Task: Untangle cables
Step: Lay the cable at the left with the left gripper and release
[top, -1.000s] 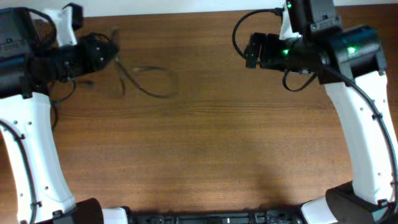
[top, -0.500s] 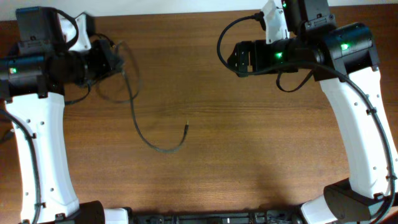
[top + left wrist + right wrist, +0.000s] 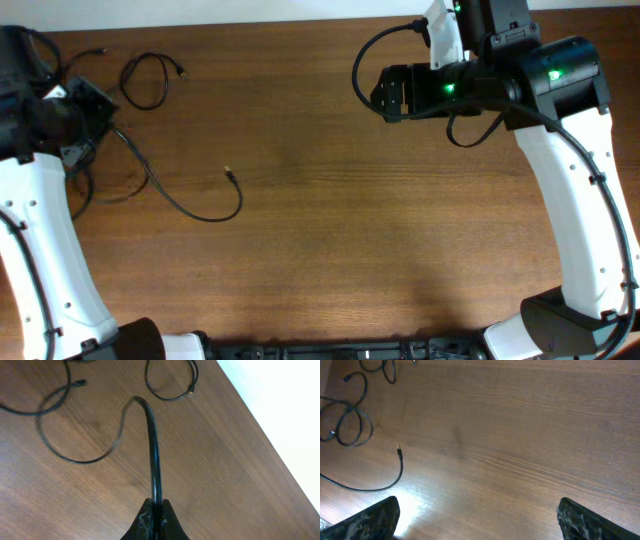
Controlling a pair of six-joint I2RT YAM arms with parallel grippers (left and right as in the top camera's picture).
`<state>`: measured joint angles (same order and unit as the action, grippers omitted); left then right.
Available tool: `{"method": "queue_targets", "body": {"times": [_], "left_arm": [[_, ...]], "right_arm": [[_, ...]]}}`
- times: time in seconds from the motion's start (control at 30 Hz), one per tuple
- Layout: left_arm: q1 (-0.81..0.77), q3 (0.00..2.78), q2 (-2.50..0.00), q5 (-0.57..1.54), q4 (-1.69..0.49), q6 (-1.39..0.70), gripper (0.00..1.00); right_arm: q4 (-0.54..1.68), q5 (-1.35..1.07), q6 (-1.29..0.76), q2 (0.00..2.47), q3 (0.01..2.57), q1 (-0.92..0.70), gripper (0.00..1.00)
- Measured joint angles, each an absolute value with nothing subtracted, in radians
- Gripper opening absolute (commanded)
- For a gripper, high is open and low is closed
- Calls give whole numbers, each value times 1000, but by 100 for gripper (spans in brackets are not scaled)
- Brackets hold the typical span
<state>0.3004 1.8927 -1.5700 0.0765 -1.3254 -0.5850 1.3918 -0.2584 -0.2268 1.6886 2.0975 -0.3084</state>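
**Cable being pinched at the table's left edge**

One thin black cable (image 3: 155, 460) is being pinched between the pressed-together fingers of the left gripper (image 3: 156, 506), which is being held at the far left of the wooden table (image 3: 400, 250). In the left wrist view, the cord is being led straight away from the fingertips, bent over in a sharp hump, and then laid out in a wide open curve on the wood. From overhead, the same strand is being shown sweeping from the gripper toward the near side and curling back up to its small plug tip (image 3: 228, 172), which is lying free on the table.

A second cable (image 3: 125, 80) is being shown as a small loop near the far-left corner, apart from the pinched strand, with its plug end pointing right. More black cord is being shown looped beside the left arm, but how those strands are crossing cannot be told.

The right gripper (image 3: 380, 92) is being held with its fingers (image 3: 375, 520) spread wide, gripping nothing, above bare wood toward the far right of the table, well apart from either cable.
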Motion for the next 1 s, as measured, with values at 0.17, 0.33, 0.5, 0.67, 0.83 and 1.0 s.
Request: {"method": "queue_targets", "body": {"times": [0.17, 0.33, 0.5, 0.67, 0.83, 1.0], "left_arm": [[302, 1893, -1570, 86, -1324, -574, 0], [302, 1893, -1570, 111, -1325, -515, 0], [302, 1893, -1623, 116, -1350, -492, 0], [302, 1893, -1712, 129, -1348, -476, 0], [332, 1893, -1773, 175, -1347, -411, 0], [348, 1893, -1862, 286, -1347, -335, 0]], "right_arm": [[1392, -258, -224, 1689, 2098, -308, 98], [1392, -258, -225, 1689, 2098, -308, 98], [1392, -258, -224, 1689, 2098, -308, 98], [1392, -258, -225, 1689, 2098, -308, 99], [1392, -258, -224, 1689, 2098, -308, 98], [1392, -258, -225, 1689, 2098, -308, 98]]}}
